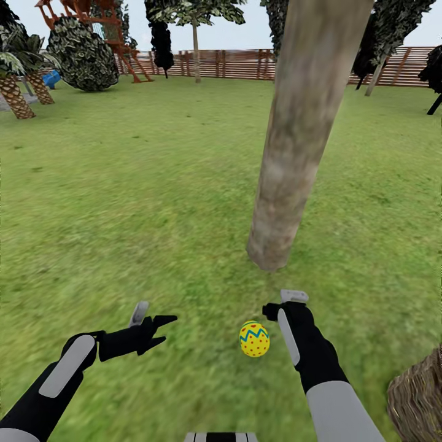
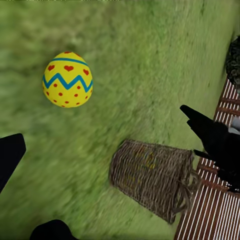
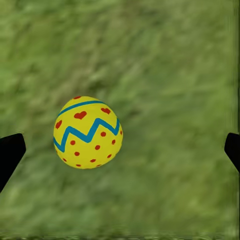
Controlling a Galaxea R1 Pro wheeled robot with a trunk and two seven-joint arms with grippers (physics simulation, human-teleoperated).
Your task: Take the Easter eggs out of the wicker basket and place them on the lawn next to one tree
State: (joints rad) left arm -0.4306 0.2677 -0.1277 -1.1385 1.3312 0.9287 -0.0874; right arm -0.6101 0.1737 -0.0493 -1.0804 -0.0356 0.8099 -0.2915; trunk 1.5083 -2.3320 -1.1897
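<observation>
Fingers of our right gripper (image 3: 120, 150) stand wide apart, their black tips at opposite edges of the right wrist view, with nothing between them but grass and one Easter egg (image 3: 88, 132) lying below, clear of both tips. On the head view that gripper (image 1: 279, 307) hangs just off the egg (image 1: 254, 339), which sits at about seven o'clock from it, close beside the black wrist but not touching as far as we can tell. Our left gripper (image 1: 161, 328) also has its fingers (image 1: 164, 320) spread, pointing toward the egg from nine o'clock, and it holds nothing.

We see the egg as yellow with a blue zigzag band and red marks, resting on the lawn (image 1: 135, 202). From the egg, the tree (image 1: 301, 141) rises at about twelve o'clock, its thick grey-beige trunk meeting the grass near by. The wicker basket (image 1: 420, 399) shows at the head view's lower right edge, at roughly four o'clock from the egg and apart from it; the left wrist view shows the basket (image 2: 152, 177) with the egg (image 2: 67, 80) lying on grass outside it. What the basket holds we cannot make out.

Farther off, a brown slat fence (image 1: 233, 63) closes the far side of the lawn, with a wooden playset (image 1: 104, 31) at eleven o'clock and a palm (image 1: 15, 92) at ten o'clock.
</observation>
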